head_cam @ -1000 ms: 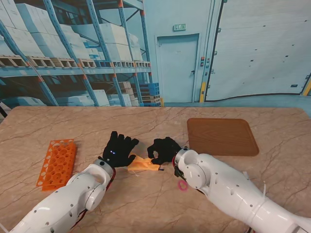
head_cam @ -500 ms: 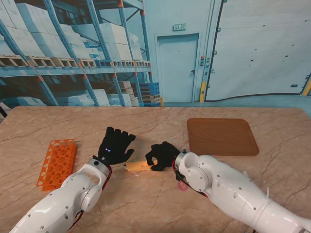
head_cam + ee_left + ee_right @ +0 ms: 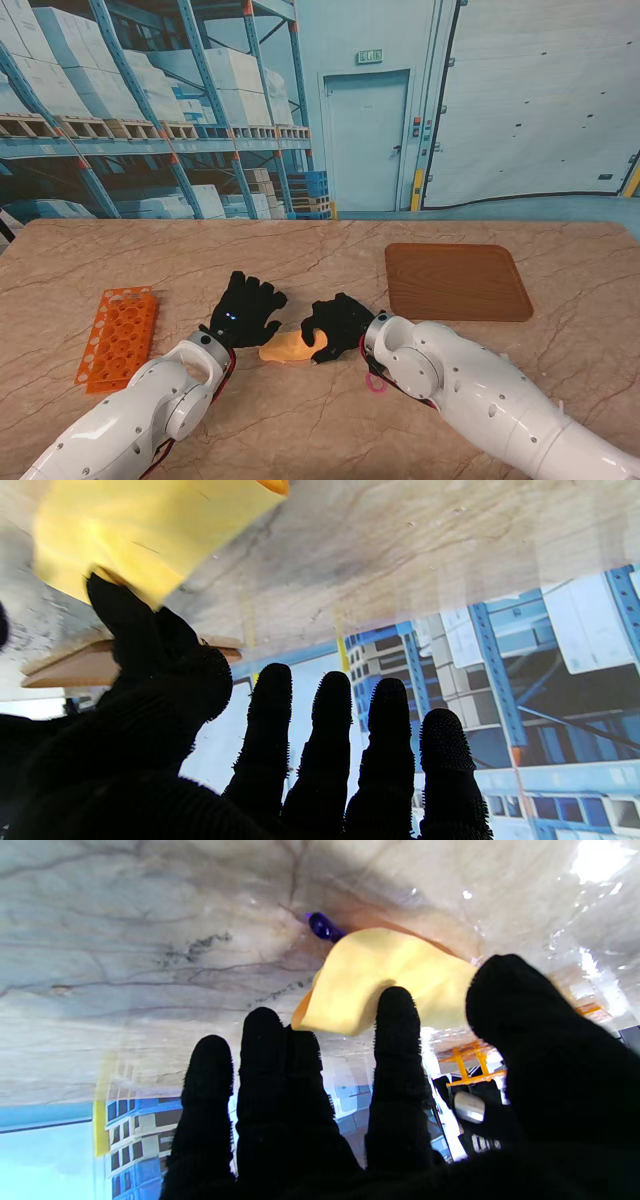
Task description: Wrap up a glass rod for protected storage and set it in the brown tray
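1. Yellow cloth: soft wrapping sheet, bunched on the worktop well to the left of the brown tray. The glass rod is not distinguishable; a small blue-violet tip pokes out at the cloth's edge in the right wrist view and may be its end. Judged to lie inside the fold.
2. Right robot hand: thumb and forefinger pinching the cloth's right edge; other fingers loosely curled.
3. Left robot hand: fingers spread and straight, holding nothing; thumb tip touching or just at the cloth's left edge in the left wrist view.
4. Step in hand, judged: rolling the cloth round the rod. Advice: press the left palm flat on the near cloth end to anchor it; let the right hand turn the fold over evenly; keep the rod low to the worktop so it cannot slide out of the open end.
5. Risk, judged: glass on stone; a loose roll may shed the rod during carriage to the tray.
6. Brown tray: wood-grain, rounded corners, nothing in it.
7. Orange test-tube rack: far left of the tray, beyond the left hand.
8. Pink ring: small, by the right forearm.
9. Worktop: beige marble pattern, glossy.
10. Room: printed warehouse backdrop with blue shelving and a door.
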